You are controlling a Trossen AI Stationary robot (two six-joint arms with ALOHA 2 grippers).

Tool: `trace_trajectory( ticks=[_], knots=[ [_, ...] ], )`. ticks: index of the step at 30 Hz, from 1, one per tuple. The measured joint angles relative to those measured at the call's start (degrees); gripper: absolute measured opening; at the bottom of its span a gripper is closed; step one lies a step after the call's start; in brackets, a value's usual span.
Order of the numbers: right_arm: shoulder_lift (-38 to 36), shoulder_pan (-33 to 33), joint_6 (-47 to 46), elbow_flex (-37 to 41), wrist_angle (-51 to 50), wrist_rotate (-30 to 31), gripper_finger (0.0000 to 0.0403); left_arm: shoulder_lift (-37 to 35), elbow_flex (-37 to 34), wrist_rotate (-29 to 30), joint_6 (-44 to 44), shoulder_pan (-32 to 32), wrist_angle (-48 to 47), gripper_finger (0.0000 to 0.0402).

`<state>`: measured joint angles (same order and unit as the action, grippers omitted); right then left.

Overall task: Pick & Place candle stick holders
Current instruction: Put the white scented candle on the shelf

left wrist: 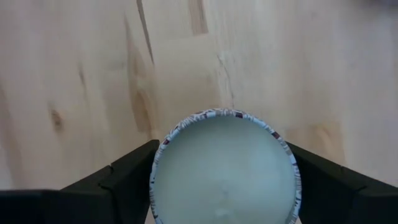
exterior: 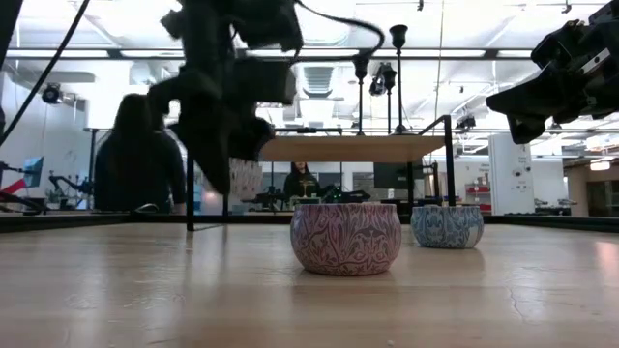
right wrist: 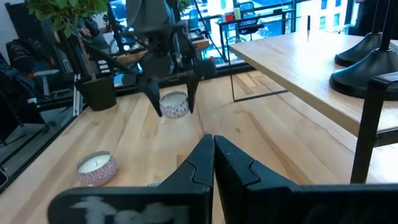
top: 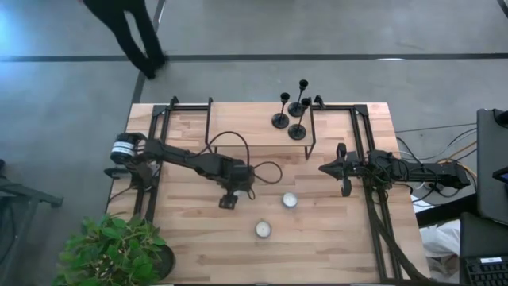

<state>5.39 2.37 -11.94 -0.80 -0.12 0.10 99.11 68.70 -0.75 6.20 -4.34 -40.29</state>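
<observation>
Three black candlestick holders (top: 282, 119) (top: 300, 107) (top: 298, 131) stand on their round bases on a raised wooden shelf (exterior: 338, 147) at the table's far side, and no gripper touches them. My left gripper (top: 228, 202) is closed on a candle tin, pointing down over the table's middle. In the left wrist view a patterned candle tin (left wrist: 224, 174) sits between its fingers. The high view shows two tins (top: 290, 200) (top: 262, 229), both to its right. My right gripper (top: 324, 168) is shut and empty, above the table right of the shelf. My left gripper stands from above with one finger (left wrist: 134, 165) on each side of the candle tin's rim (left wrist: 163, 146) in its wrist view. The low view shows it raised, with nothing under it. The fingers grip the tin.
Black frame rails (top: 309, 131) and posts edge the shelf and both table sides. A potted plant (top: 119, 250) stands at the near left corner. Cables (top: 421, 171) trail off the right edge. A person (top: 131, 32) walks beyond the far edge.
</observation>
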Motion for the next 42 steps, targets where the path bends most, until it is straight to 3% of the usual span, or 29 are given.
trace_trajectory(
  ticks=[13,21,29,42],
  knots=[
    [0.0,0.0,0.0,0.0,0.0,0.0,0.0009,-1.0,17.0,-3.3,1.8,1.0,-14.9,0.0303],
    [0.0,0.0,0.0,0.0,0.0,0.0,0.0009,-6.7,19.5,-3.7,8.0,4.9,-17.6,0.0306],
    [0.0,0.0,0.0,0.0,0.0,0.0,0.0009,-10.0,19.3,-3.7,13.3,16.1,-20.5,0.0308],
    [0.0,0.0,0.0,0.0,0.0,0.0,0.0009,-7.6,24.9,-3.7,20.8,38.3,-21.1,0.0309]
  ],
)
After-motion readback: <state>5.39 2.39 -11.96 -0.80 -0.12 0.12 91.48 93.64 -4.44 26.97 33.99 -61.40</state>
